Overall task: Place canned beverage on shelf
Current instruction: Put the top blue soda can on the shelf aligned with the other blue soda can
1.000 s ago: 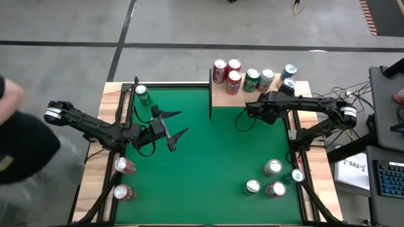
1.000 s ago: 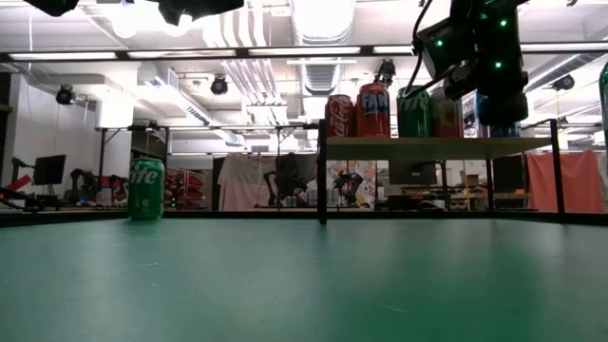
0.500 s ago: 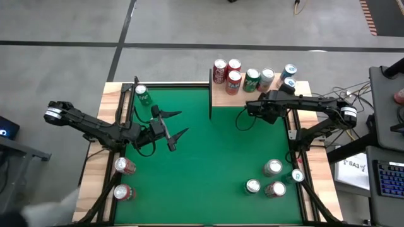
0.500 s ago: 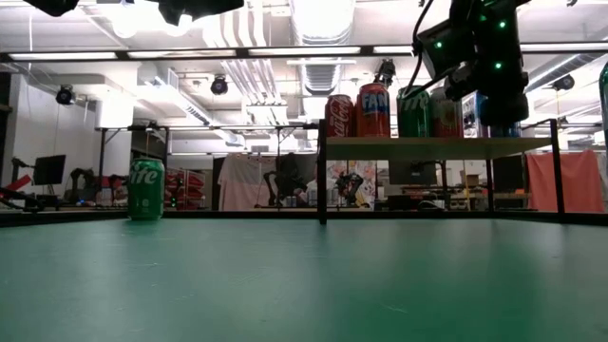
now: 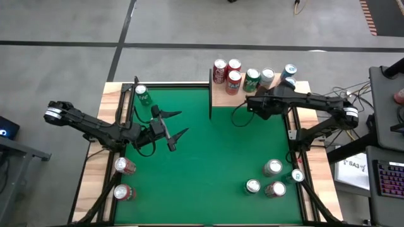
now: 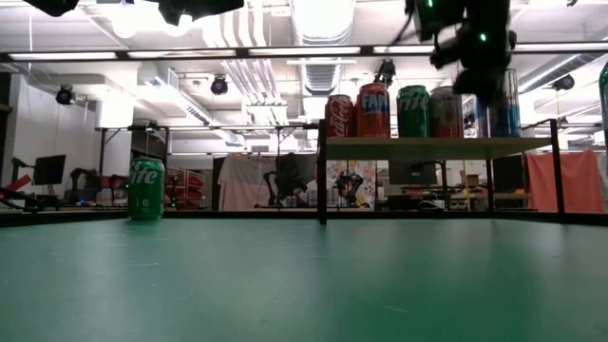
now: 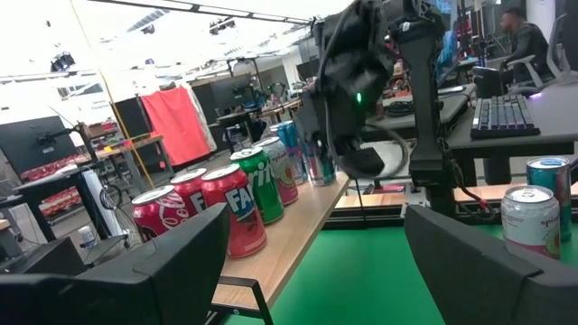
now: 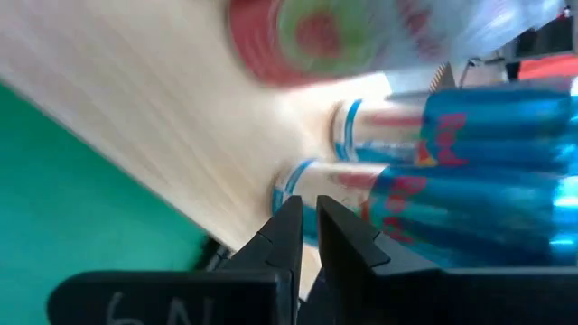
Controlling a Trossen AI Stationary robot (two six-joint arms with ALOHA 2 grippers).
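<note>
The shelf point(image 5: 255, 94) is a light-wood board on black posts at the table's far edge, and several cans stand on it: red point(image 5: 234, 79), green point(image 5: 252, 77) and blue point(image 5: 289, 82). My right gripper point(image 5: 250, 105) is shut and empty. It hangs above the shelf's near edge, slanting down toward the blue cans point(image 8: 433, 181). In the low view it point(image 6: 475, 71) is about level with the can tops. My left gripper point(image 5: 182, 123) stands open and empty over the green felt at mid-left. It points toward the shelf point(image 7: 298, 244).
A green can point(image 5: 142, 94) stands upright on the felt at the far left corner. Two cans point(image 5: 124, 166) stand on the felt at the near left. Several more cans point(image 5: 273, 167) are grouped at the near right. The felt between the arms is bare.
My right gripper has risen above the shelf's near edge and tipped a little, staying shut. In the low view it no longer covers the blue can on the shelf. The cans have not moved.
</note>
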